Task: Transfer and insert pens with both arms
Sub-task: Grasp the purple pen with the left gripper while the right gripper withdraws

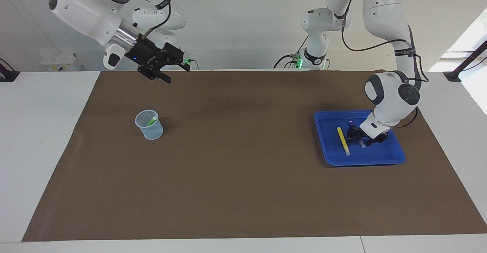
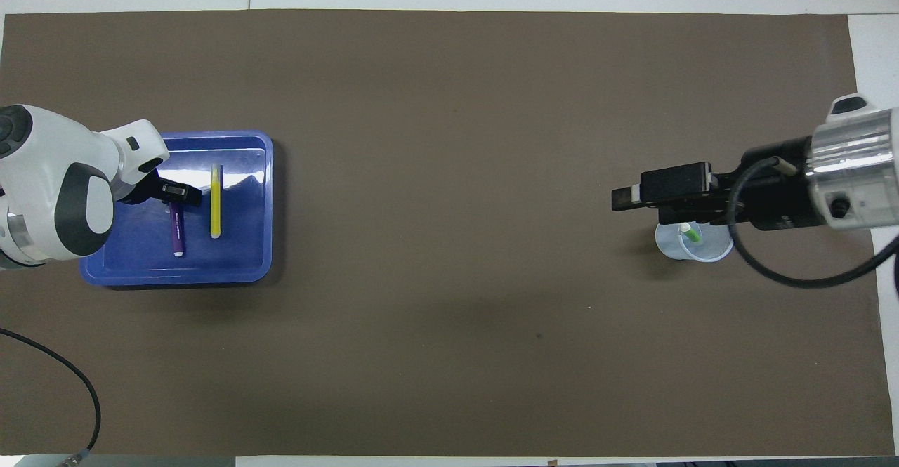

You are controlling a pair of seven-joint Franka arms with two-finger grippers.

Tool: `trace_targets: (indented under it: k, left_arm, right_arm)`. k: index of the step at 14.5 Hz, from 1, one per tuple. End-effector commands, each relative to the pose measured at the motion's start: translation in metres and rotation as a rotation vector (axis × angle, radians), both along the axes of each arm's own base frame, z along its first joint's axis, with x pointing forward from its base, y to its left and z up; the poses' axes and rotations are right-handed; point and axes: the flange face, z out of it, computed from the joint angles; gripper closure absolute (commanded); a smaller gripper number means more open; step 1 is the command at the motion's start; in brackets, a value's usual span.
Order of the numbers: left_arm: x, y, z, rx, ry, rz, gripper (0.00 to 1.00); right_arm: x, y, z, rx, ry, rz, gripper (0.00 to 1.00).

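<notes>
Facing view: a brown mat [image 1: 243, 177] covers the middle of the white tabletop [image 1: 42, 139], and the two white arms with green-lit bases [image 1: 304, 61] stand at the robots' edge of it. Nothing lies on the mat between the two ends, so no object blocks either gripper.

Toward the left arm's end sits a blue tray [image 1: 395, 156]. The left gripper [image 1: 359, 136] is down inside it, low over the tray floor, its fingers set on either side of the purple pen [image 2: 176, 232] near the pen's end farther from the robots. They only straddle the pen and do not pinch it yet. The pen lies flat, its pale cap end pointing away from the robots and sticking out past the gripper. The yellow pen [image 1: 343, 140] lies just beside the gripper, toward the middle of the tabletop, roughly parallel to the purple one and not touching it.

Toward the right arm's end, the right gripper [image 1: 175, 71] hangs in the air, tilted, fingers spread wide and holding nothing. A clear plastic cup [image 1: 149, 125] stands on the mat below it, well apart in height. The green pen [image 1: 151, 121] leans inside the cup, its pale end up against the rim. From the overhead camera the raised gripper overlaps the cup's rim.
</notes>
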Motion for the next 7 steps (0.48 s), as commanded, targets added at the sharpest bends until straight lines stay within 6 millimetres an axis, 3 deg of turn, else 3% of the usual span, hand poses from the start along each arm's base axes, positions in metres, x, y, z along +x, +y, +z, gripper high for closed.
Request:
trace_targets:
  k: [1, 2, 7]
  left_arm:
    - [-0.002, 0.002, -0.003, 0.019, 0.003, -0.023, 0.93]
    - [-0.002, 0.003, -0.004, 0.02, 0.006, -0.022, 1.0]
    - [0.001, 0.003, 0.003, 0.019, 0.02, -0.019, 1.0]
  right_arm:
    - [-0.013, 0.026, 0.003, 0.053, 0.045, -0.121, 0.0]
    - [-0.015, 0.036, 0.004, 0.06, 0.067, -0.144, 0.0]
    - [-0.023, 0.072, 0.001, 0.077, 0.094, -0.191, 0.0]
